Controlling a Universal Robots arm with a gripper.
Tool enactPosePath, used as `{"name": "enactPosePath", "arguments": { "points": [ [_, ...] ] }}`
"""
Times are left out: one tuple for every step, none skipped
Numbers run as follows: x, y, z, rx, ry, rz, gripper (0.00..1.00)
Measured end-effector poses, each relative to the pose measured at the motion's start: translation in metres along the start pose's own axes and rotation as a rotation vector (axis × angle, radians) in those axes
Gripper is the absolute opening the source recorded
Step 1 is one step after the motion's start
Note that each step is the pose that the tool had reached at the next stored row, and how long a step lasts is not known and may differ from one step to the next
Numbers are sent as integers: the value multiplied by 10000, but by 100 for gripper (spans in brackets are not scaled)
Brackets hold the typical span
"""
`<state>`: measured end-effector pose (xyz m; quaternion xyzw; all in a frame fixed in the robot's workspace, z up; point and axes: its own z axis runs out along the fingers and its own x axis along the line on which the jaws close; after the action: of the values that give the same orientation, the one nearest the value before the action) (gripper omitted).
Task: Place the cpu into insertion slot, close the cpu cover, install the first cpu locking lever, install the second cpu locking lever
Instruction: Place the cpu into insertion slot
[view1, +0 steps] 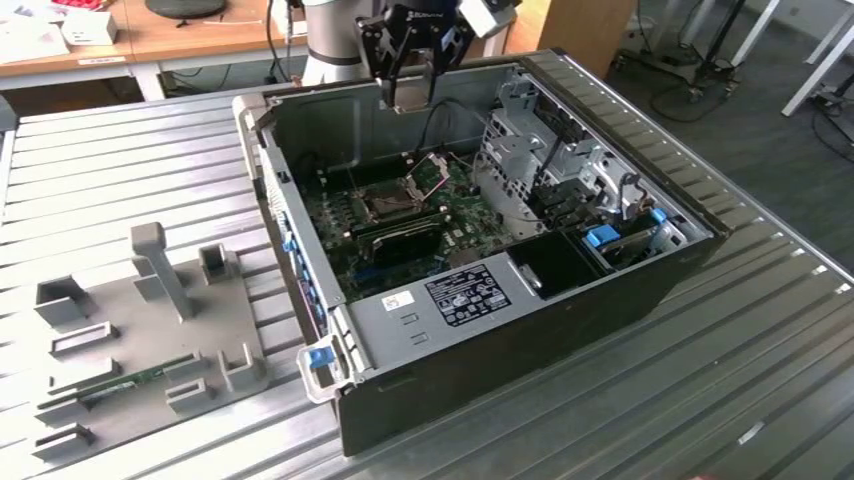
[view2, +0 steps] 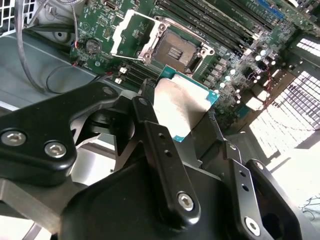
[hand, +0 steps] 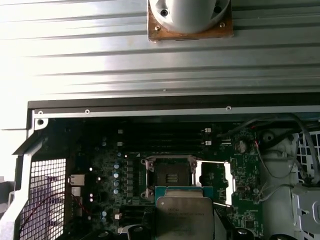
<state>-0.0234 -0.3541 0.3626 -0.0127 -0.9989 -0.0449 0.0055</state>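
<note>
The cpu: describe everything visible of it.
The cpu is a thin square chip. Its dull grey, slightly mottled metal top sits on a teal-green board whose edge shows round the metal. The gripper clamps it by two opposite edges, metal top facing the wrist cameras. It hangs in the air over the motherboard, apart from the bare insertion slot and touched by nothing else.

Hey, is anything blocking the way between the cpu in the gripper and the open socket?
Nothing visible. The gripper holds the cpu above the bare socket, and the cpu cover is swung open to one side.
</note>
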Motion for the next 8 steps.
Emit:
{"name": "enactPosePath", "arguments": {
  "points": [
    [2, 0, 7, -1, -17, -1, 54],
    [4, -1, 12, -1, -30, -3, 54],
    [5, -1, 16, -1, -41, -4, 54],
    [5, -2, 20, -1, -46, -6, 54],
    [5, -2, 20, -1, -46, -6, 54],
    [5, -2, 20, 0, -47, -6, 54],
    [6, -2, 21, -1, -47, -5, 54],
    [6, -2, 21, -1, -47, -5, 54]
  ]
}}
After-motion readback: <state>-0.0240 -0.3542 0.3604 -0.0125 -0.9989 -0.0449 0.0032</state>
